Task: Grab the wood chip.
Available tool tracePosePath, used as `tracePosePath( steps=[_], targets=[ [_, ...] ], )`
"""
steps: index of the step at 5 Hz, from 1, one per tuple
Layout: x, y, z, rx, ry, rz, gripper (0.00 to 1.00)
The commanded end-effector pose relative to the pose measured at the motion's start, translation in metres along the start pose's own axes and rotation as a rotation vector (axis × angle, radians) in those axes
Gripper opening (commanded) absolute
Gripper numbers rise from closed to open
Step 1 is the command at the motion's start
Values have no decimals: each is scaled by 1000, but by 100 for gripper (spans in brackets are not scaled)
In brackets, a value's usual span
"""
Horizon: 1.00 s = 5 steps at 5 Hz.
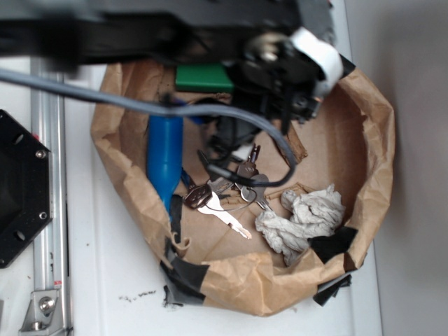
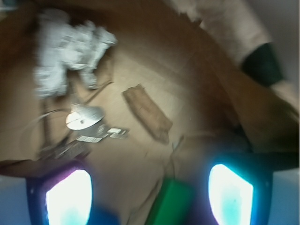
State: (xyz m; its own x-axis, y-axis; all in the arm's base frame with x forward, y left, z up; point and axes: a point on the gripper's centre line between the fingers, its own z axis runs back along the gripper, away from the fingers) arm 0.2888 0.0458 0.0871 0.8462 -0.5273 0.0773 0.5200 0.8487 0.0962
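Brown paper forms a big bowl (image 1: 364, 126) that holds everything. Inside it lie a blue bottle (image 1: 165, 155), a crumpled grey cloth (image 2: 65, 49), some keys (image 1: 217, 199), and the wood chip (image 2: 147, 112), which rests flat on the floor, apart from the cloth and near the keys. The gripper (image 2: 149, 187) hangs above with its jaws spread wide and empty. I think it should turn to straddle the chip's narrow width, then descend straight.
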Motion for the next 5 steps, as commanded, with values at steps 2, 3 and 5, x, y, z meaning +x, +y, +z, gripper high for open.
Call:
tracePosePath(
  steps=[2,3,5],
  targets=[
    [44,-3,-58,43,-37,-82,100],
    [41,-10,-75,38,-17,-103,100],
    [34,-17,-77,33,-34,-79,0]
  ],
)
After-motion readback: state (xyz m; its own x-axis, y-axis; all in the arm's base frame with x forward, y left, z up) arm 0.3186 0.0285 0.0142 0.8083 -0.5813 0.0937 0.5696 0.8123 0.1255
